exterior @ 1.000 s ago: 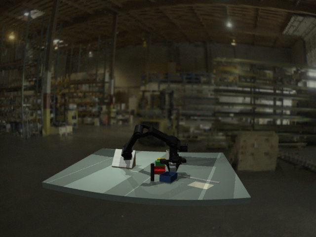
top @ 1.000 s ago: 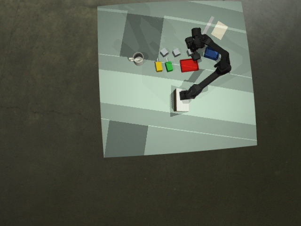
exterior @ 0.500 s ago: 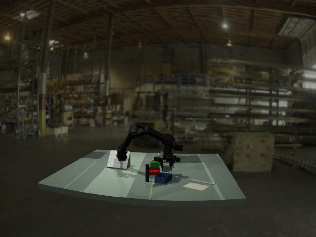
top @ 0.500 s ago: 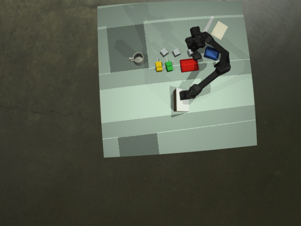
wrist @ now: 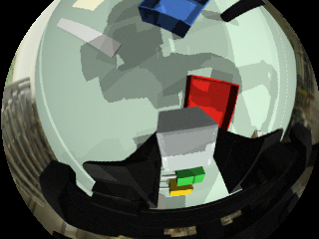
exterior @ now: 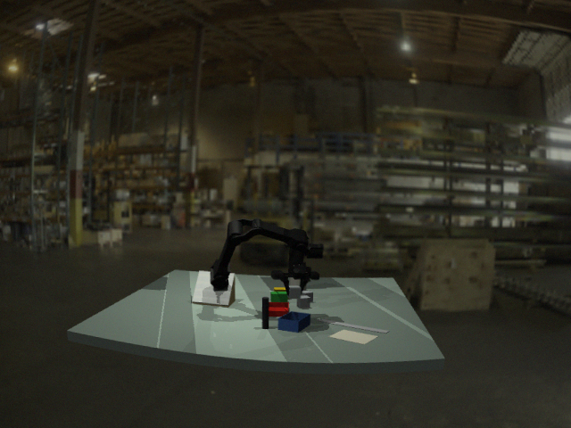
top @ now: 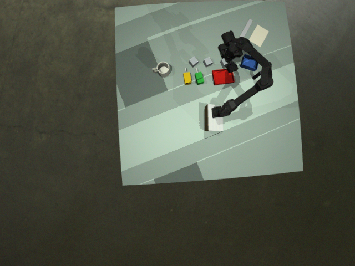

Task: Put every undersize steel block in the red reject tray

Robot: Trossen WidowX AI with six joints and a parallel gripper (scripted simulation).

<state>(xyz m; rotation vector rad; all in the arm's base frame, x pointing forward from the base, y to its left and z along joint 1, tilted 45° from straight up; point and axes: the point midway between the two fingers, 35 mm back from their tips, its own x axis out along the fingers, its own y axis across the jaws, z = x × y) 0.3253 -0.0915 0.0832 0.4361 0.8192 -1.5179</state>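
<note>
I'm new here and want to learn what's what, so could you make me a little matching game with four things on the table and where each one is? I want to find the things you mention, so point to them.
1. steel block [wrist: 187, 141]
2. mug [top: 163, 68]
3. green gauge [top: 199, 78] [wrist: 190, 176]
4. blue tray [top: 249, 62] [exterior: 293, 322] [wrist: 173, 12]

A. between the yellow gauge [top: 187, 78] [wrist: 180, 189] and the red tray [top: 223, 77] [exterior: 278, 309] [wrist: 210, 101]
B. gripped in the hand [wrist: 187, 149]
C. beside the upright black post [exterior: 265, 313]
D. standing apart, its handle pointing away from the gauges

Pairs: 1-B, 2-D, 3-A, 4-C
</note>
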